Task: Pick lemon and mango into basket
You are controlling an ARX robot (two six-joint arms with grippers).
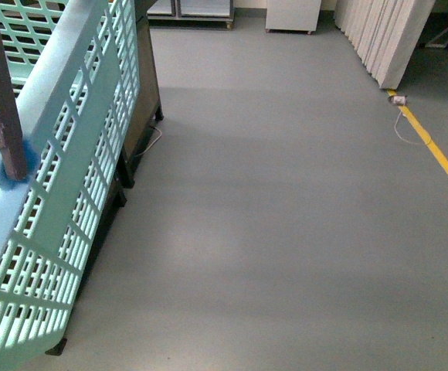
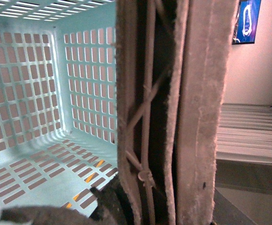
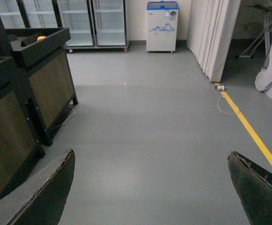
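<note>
Carrying the basket (image 1: pixel 69 193) is the step in hand, as I am judging it. It is hanging tilted at the robot's left, off the floor, by its brown handle (image 2: pixel 197 117). The L gripper (image 2: pixel 79 213) is showing only as dark finger parts below that handle. From the way the basket is hanging, I am taking it as clenched on the handle, but the grip itself is not plainly visible. The R gripper (image 3: pixel 151 154) is released, fingers wide apart, w/ nothing between them.

Lemon and mango are not appearing in any view. The part of the basket's inside that the L wrist view is showing is holding no fruit, so prob. both picks are not yet done.

To do this well, the robot should be turning toward the dark wooden crates (image 3: pixel 37 79) at its left, where one small orange fruit (image 3: pixel 41 37) is peeking out. It should be holding the basket more level, opening upward, so fruit will not be rolling out. The tilted basket wall is very near the crate stand, so it needs room to avoid knocking. The R arm is free for picking.

The grey floor (image 1: pixel 286 232) is looking smooth and bare, w/ a yellow line (image 1: pixel 440 158) running at the right and a thin cable (image 1: pixel 400 124) lying beside it. A white folding partition (image 1: pixel 386 39) is standing at the far right. Glass-door cabinets (image 3: pixel 94 23) and a small white freezer w/ blue top (image 3: pixel 162 26) are standing at the back wall.
</note>
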